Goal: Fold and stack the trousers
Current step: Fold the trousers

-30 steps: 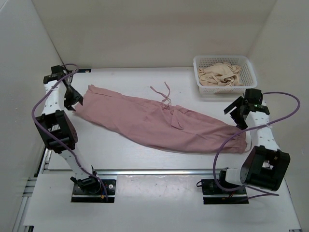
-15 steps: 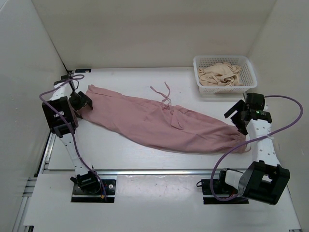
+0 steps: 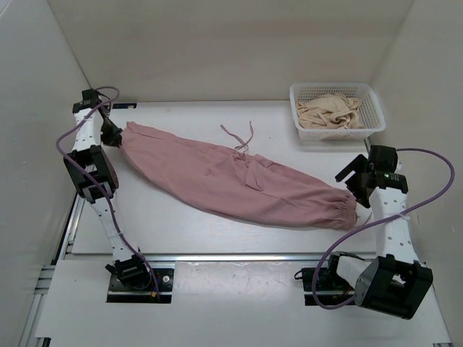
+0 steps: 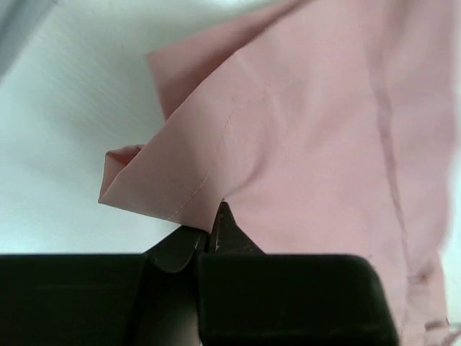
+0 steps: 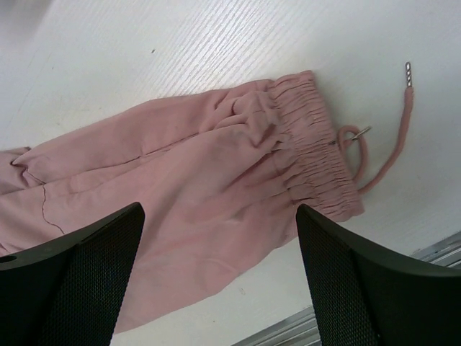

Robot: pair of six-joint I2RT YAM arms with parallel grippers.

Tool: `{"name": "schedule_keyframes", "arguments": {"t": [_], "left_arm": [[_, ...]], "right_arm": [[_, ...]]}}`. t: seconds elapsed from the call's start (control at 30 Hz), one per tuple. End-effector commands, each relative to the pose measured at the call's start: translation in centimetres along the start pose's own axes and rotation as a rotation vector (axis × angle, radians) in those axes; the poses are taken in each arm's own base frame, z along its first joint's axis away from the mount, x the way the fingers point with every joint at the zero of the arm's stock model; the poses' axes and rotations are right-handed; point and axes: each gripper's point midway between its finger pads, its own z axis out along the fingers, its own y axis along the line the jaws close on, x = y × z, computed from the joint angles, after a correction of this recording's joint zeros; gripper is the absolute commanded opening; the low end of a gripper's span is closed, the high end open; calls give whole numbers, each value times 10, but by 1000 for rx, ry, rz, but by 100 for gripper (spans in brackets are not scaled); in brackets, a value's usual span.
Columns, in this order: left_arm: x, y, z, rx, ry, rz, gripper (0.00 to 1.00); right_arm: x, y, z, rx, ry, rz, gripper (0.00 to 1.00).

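left gripper [image 4: 216,216]: jaws clamped on trousers [image 3: 231,181] | right gripper [image 3: 348,186]: hovering, jaws wide apart

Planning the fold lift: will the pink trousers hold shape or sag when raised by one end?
Likely floppy: the pink trousers crumple at the hem pinched by the left gripper. Probably light: thin cloth. Loose drawstring may dangle.

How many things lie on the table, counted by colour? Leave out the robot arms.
Pink: 1, the trousers
Beige: 1, the crumpled cloth in the basket; whether it is more than one piece cannot be told
White: 1, the basket
Total: 3
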Motion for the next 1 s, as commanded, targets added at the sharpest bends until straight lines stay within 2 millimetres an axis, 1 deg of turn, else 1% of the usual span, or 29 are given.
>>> {"name": "schedule_keyframes", "arguments": {"t": [0.0, 0.03, 0.1, 0.13, 0.17, 0.2, 0.23, 0.27, 0.3, 0.33, 0.37, 0.4, 0.43, 0.47, 0.5, 0.53, 0.57, 0.6, 0.63, 0.67, 0.7, 0.73, 0.77, 0.8, 0.83, 0.9, 0.93, 0.97], "left_arm": [[-36, -28, -112, 114, -234, 102, 10], [-37, -34, -139, 143, -282, 125, 10], [-26, -55, -167, 212, -310, 189, 10], [-21, -64, -191, 254, -349, 218, 10], [-11, -72, -200, 273, -353, 241, 10], [17, -100, -209, 321, -337, 336, 10], [36, -108, -218, 327, -341, 373, 10], [56, -119, -223, 337, -334, 417, 10], [78, -130, -226, 345, -323, 451, 10], [124, -148, -222, 338, -287, 525, 10], [147, -155, -229, 356, -284, 559, 10], [172, -159, -227, 353, -264, 589, 10], [216, -171, -230, 375, -223, 638, 10], [248, -164, -214, 345, -162, 681, 10], [271, -161, -207, 330, -131, 707, 15], [311, -163, -207, 348, -76, 751, 28], [334, -152, -192, 307, -31, 792, 82], [350, -147, -184, 278, 1, 819, 99], [359, -143, -180, 244, 3, 836, 100], [367, -142, -183, 232, 4, 865, 100], [363, -144, -181, 211, -12, 877, 100], [361, -147, -186, 205, -32, 883, 100], [350, -146, -193, 179, -72, 891, 100], [340, -158, -210, 216, -114, 880, 100], [335, -162, -218, 222, -138, 872, 88], [324, -171, -234, 253, -187, 887, 57], [322, -175, -238, 270, -200, 893, 40], [322, -179, -237, 275, -207, 908, 11]], "right_arm": [[5, 0, -5, -15, 11, -13, 90], [6, 1, -5, -24, 16, -13, 90], [6, 3, -7, -33, 22, -13, 90], [0, 7, -12, -47, 0, -12, 90], [-3, 11, -17, -61, -2, -12, 90], [-3, 13, -19, -74, -4, -12, 90], [-7, 15, -22, -82, -17, -12, 90], [-9, 16, -27, -89, -28, -11, 90], [-9, 16, -27, -89, -28, -11, 90], [-9, 16, -27, -89, -28, -11, 90], [-10, 17, -29, -94, -35, -11, 90], [-11, 17, -31, -94, -35, -11, 90], [-12, 18, -34, -100, -46, -11, 90], [-10, 16, -37, -101, -47, -11, 90], [-10, 16, -37, -101, -47, -11, 90], [-10, 14, -40, -95, -55, -10, 90], [-8, 13, -41, -97, -57, -10, 90], [-9, 11, -40, -89, -62, -10, 90], [-7, 10, -41, -84, -55, -21, 90], [-5, 8, -41, -84, -55, -21, 90], [-5, 8, -40, -84, -55, -21, 90], [-5, 8, -40, -84, -55, -21, 90], [-5, 8, -40, -84, -55, -21, 90], [-3, 7, -41, -79, -47, -21, 90], [-3, 7, -43, -84, -55, -21, 90], [-2, 6, -45, -83, -55, -30, 90], [-3, 5, -48, -83, -72, -29, 90], [-2, 4, -50, -83, -72, -29, 90]]}}
